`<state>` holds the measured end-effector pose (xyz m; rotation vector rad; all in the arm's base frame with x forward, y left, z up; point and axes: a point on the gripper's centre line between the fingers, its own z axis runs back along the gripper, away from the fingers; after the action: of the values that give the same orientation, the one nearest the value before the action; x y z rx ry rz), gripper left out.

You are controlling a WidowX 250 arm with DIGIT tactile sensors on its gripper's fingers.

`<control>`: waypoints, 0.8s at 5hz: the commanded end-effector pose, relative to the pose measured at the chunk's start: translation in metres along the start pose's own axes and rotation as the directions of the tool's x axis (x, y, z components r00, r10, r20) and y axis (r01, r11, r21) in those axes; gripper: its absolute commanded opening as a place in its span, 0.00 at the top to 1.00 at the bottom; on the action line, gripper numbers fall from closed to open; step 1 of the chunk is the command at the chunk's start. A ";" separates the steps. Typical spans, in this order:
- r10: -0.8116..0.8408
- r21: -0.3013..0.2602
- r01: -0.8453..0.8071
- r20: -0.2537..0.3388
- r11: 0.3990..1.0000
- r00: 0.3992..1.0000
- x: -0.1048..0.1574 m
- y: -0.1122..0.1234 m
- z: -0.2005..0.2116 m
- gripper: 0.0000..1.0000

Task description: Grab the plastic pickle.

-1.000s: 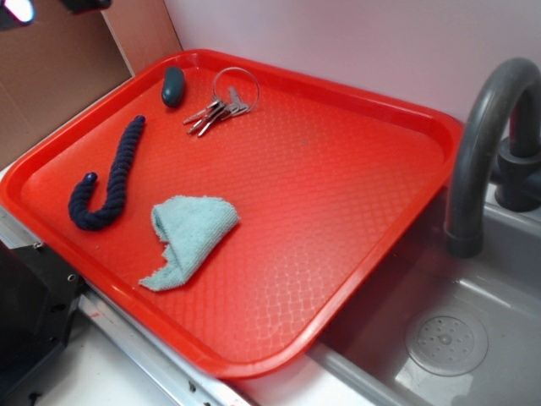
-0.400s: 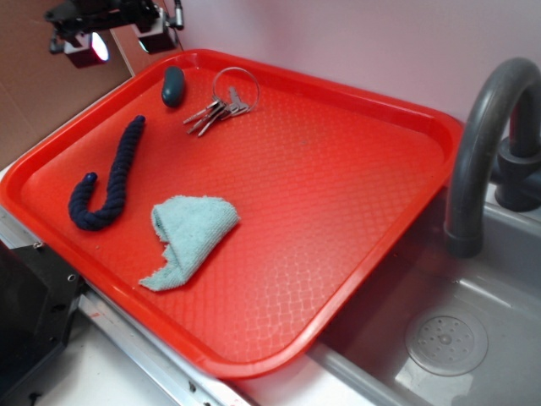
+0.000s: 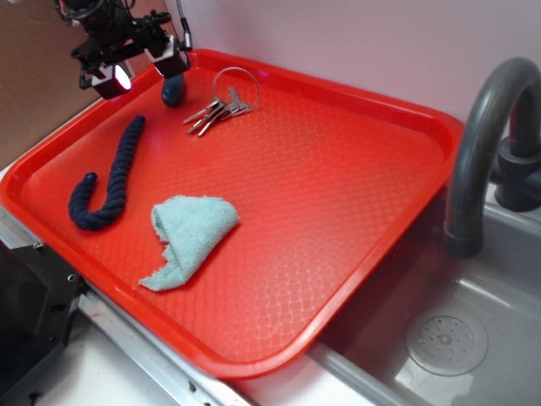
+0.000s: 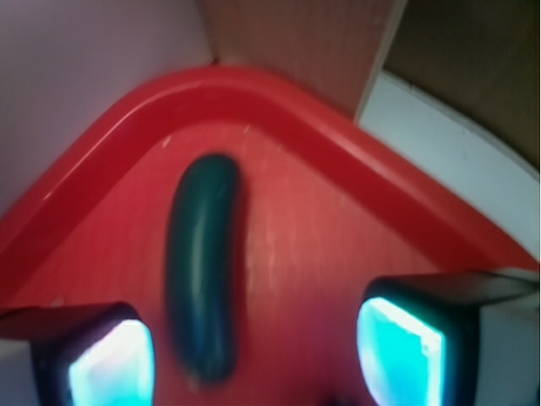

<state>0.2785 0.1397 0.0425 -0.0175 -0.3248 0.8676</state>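
No brand, label or legible writing is seen on any item in either view. A large red textured plastic tray (image 3: 338, 194) is set on the counter beside a grey plastic sink (image 3: 473, 338) with a curved grey faucet (image 3: 473, 144). The small, smooth, dark teal-green oval plastic pickle (image 3: 173, 91) is found lying flat in the tray's far left corner, just inside the raised rim; in the wrist view the plastic pickle (image 4: 203, 262) is shown lengthwise, nearer the left finger than the right. The black gripper (image 3: 139, 69) is held above that corner, and its fingers (image 4: 401, 342), with glowing pale pads, are spread apart, with the pickle between them but not seen to be touched. A bunch of silver metal keys on a wire ring (image 3: 221, 103) lies just beside the pickle. A navy braided rope bent like a hook (image 3: 108, 179) lies along the tray's left side, and a crumpled light blue cloth (image 3: 188, 237) lies near it, towards the front edge. Compared with the earlier frames, the gripper has been brought down and across from the upper left corner to the pickle, which it now partly covers in the exterior view; the things on the tray have not been moved.
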 end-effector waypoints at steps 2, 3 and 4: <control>-0.107 0.066 0.106 0.014 0.992 0.994 -0.004 -0.020 -0.022 0.00; -0.106 0.090 0.105 -0.001 0.990 0.994 -0.011 -0.020 -0.025 1.00; -0.104 0.111 0.103 0.001 0.989 0.995 -0.018 -0.018 -0.029 1.00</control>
<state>0.2942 0.1182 0.0126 0.0973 -0.2852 0.7931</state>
